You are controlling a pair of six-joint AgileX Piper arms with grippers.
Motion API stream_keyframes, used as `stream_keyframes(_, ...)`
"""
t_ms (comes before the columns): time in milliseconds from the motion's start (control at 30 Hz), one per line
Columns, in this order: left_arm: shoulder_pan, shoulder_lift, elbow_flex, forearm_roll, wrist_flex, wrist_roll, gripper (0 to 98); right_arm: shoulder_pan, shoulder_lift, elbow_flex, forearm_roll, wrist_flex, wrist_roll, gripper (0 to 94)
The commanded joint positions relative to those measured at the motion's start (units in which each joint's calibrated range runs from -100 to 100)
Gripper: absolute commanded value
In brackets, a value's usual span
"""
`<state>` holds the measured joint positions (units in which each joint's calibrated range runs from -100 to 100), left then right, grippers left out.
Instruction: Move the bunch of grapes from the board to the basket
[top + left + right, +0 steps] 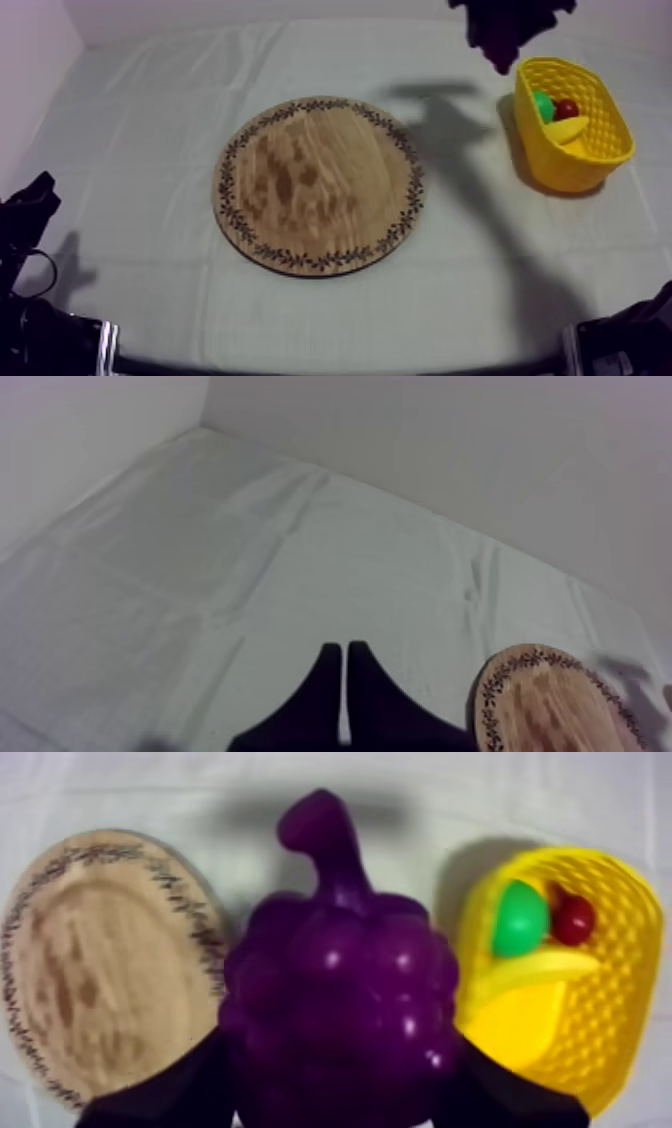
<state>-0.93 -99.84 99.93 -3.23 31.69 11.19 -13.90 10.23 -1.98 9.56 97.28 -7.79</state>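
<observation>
Your right gripper (503, 38) is closed round the bunch of grapes (340, 1002), one black finger (160, 1092) on each flank. It holds the bunch in the air, off the round wooden board (318, 185), which lies bare.

The relation that counts is sideways. The yellow basket (590, 150) lies out beyond one finger, near the fruit but not beneath it, and the board lies out beyond the other. So the grapes hang over the cloth (150, 120) between the two, short of the basket's rim. I judge the coming move to be a sideways carry over that rim, then a release from above.

The bunch's long axis runs along the fingers — stem pointing forward past the fingertips, broad body back between them.

A banana (530, 972), a green fruit (520, 917) and a small red fruit (573, 919) already sit in the basket, so aim for the bare floor beside the banana.

Your left gripper (344, 661) has its fingers together in a narrow wedge, holding nothing. It sits beside the board and well apart from the basket — the right arm is much the nearer.
</observation>
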Motion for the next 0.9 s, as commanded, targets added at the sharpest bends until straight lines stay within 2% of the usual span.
stream_keyframes(0, 0.0, 0.0, 0.0, 0.03, 0.0, 0.0, 0.0, 3.0, -0.9, 2.0, 0.2, -0.5, 0.7, 38.9)
stream_keyframes(300, 0.0, 0.0, 0.0, 0.03, 0.0, 0.0, 0.0, 10.5, -4.3, 7.9, 1.8, -1.8, 4.2, 39.8)
stream_keyframes(567, 0.0, 0.0, 0.0, 0.03, 0.0, 0.0, 0.0, 14.0, -3.0, 11.2, 2.6, -3.8, 5.5, 40.8)
stream_keyframes(867, 0.0, 0.0, 0.0, 0.03, 0.0, 0.0, 0.0, 16.2, 6.8, 14.8, 2.6, -12.8, 4.9, 44.3)
